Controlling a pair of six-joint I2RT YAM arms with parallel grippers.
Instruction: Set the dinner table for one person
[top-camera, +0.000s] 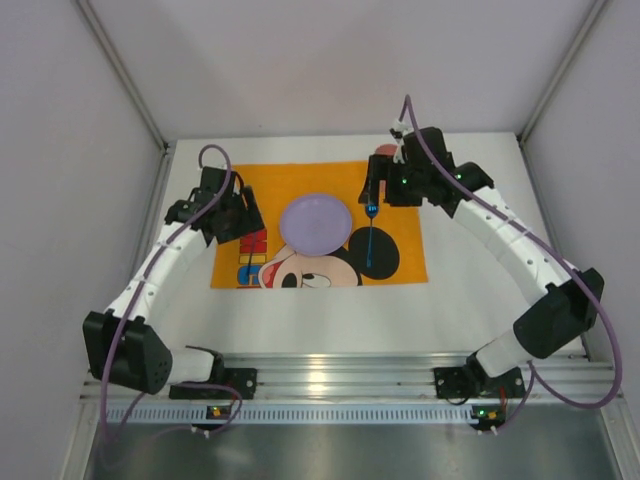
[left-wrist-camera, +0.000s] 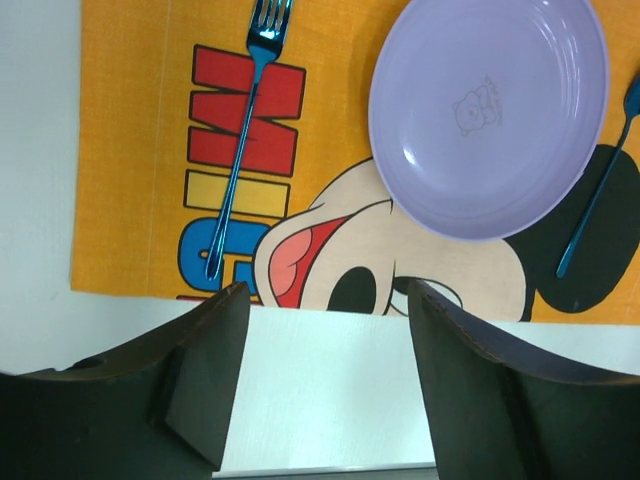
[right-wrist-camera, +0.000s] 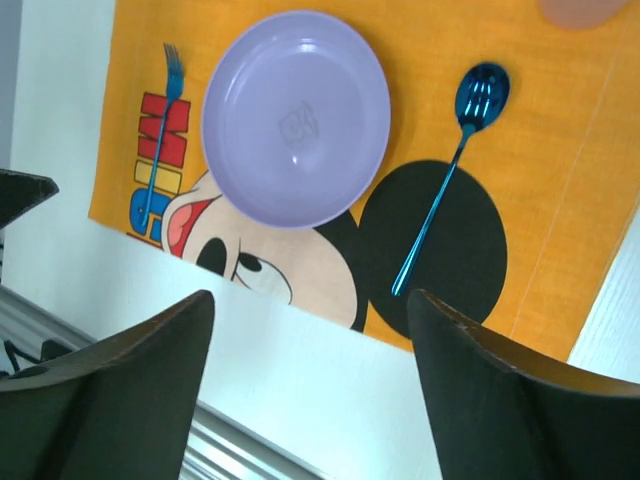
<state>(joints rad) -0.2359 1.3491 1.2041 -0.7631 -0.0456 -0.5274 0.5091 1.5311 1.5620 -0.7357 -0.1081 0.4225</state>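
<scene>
Left claw (left-wrist-camera: 328, 290) and right claw (right-wrist-camera: 310, 295) gape apart, empty, over the bench (top-camera: 330, 320); fork (left-wrist-camera: 245, 140) left of plate (top-camera: 315, 222), spoon (right-wrist-camera: 445, 180) right.

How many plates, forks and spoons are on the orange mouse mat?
Plates: 1, the purple plate
Forks: 1, the blue fork
Spoons: 1, the blue spoon
Total: 3

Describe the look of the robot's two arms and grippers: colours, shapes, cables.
The left arm and right arm have white links joined by bulky black joints, each trailed by a purple cable. The left gripper and right gripper each have two dark wedge-shaped fingers.
</scene>
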